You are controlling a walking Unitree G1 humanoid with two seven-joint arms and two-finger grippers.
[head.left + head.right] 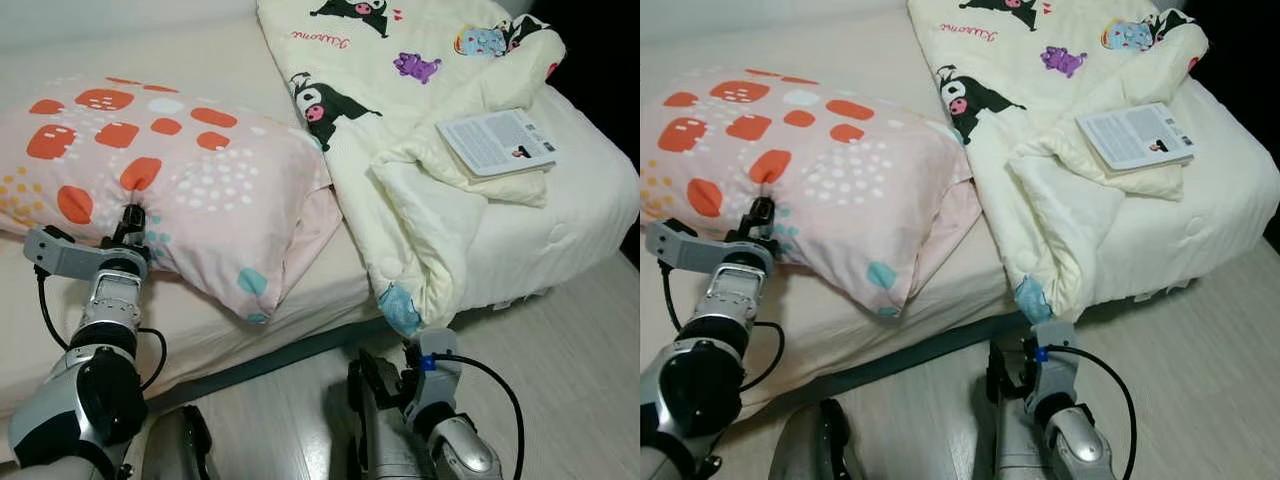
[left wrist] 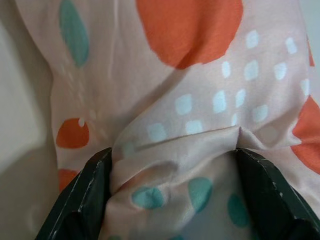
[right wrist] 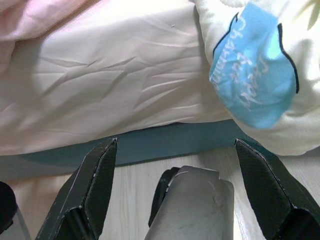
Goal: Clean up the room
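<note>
Pillow [image 1: 190,170] was laid on bed [image 1: 200,320], beside blanket [image 1: 400,150]. Pillow fabric was pressed by left gripper [image 2: 172,165], fingers wide apart around fold. Right gripper [image 3: 175,185] was hung low over floor [image 1: 560,350], fingers apart.

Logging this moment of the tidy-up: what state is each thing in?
pillow: on the bed, fabric bunched between the left tool's fingers
left tool: open, pressed into pillow
right tool: open, empty, low by the bed edge
blanket: crumpled, corner hanging over the edge
book: closed, lying on the blanket

head views downward, wrist views close
</note>
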